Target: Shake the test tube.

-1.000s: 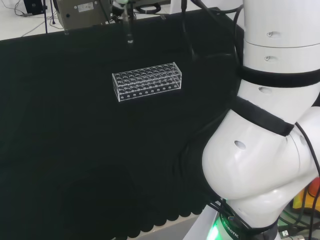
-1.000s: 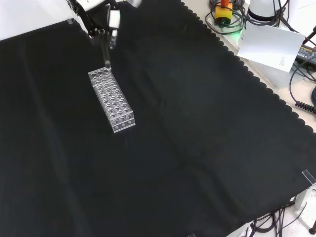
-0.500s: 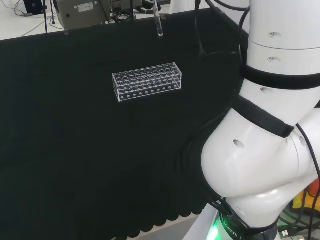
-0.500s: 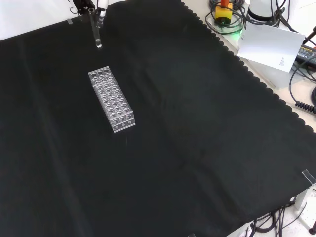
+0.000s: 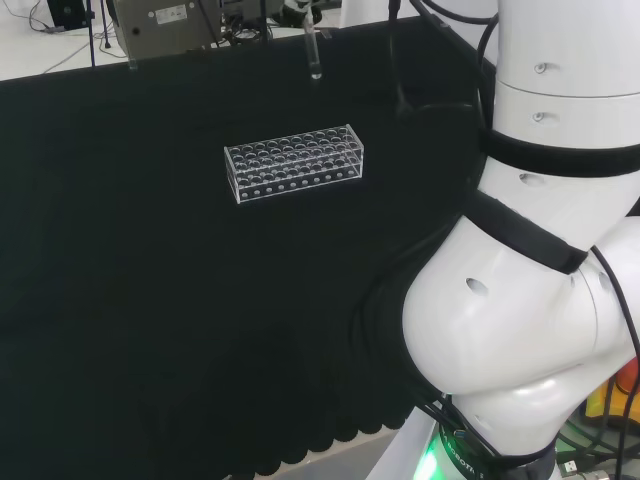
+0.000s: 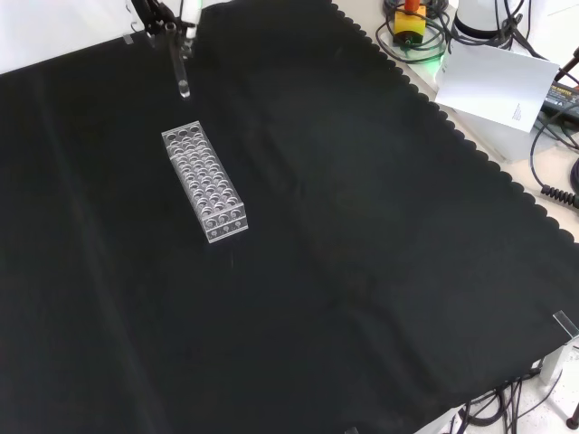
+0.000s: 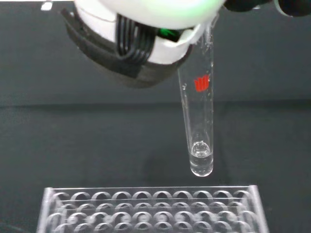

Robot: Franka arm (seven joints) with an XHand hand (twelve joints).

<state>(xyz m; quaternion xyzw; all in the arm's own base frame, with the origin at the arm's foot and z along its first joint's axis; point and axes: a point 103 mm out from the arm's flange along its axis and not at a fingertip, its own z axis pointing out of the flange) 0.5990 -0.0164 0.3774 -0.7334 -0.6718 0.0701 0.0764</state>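
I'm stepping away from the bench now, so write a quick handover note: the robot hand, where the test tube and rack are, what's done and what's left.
Robot hand: closed on the top of the test tube, holding it roughly upright in the air.
Test tube: out of the rack, hanging clear of it above the black cloth. There is a red mark on the glass, and the rounded bottom may hold a trace of clear liquid; hard to tell.
Rack: clear, on the cloth, no tubes visible in its holes.
Done: tube lifted out and held.
Left: the shaking; these stills cannot show how far along it is. Keep the tube clear of the rack.
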